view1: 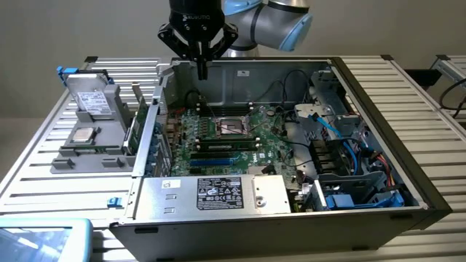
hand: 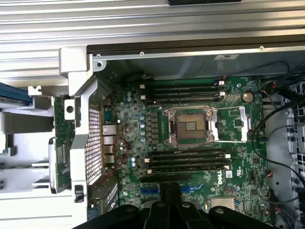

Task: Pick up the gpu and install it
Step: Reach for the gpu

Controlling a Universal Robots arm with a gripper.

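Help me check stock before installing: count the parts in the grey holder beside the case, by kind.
hard drive: 1
CPU: 1
gpu: 1
thin upright stick, probably memory: 1
Total: 4

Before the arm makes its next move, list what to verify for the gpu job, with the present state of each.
1. Nothing in the tool: ok, it is shut and holds nothing.
2. Is the tool ready to take a card: not ok, it is shut.
3. Can the gpu be reached: ok, it stands on edge in the grey holder, outside the case wall, on the exterior view's left.
4. Is the tool at the gpu: not ok, it hangs over the back of the case, apart from the card.
5. Is the case open: ok, the motherboard is exposed.
6. Are the blue slots unoccupied: ok.
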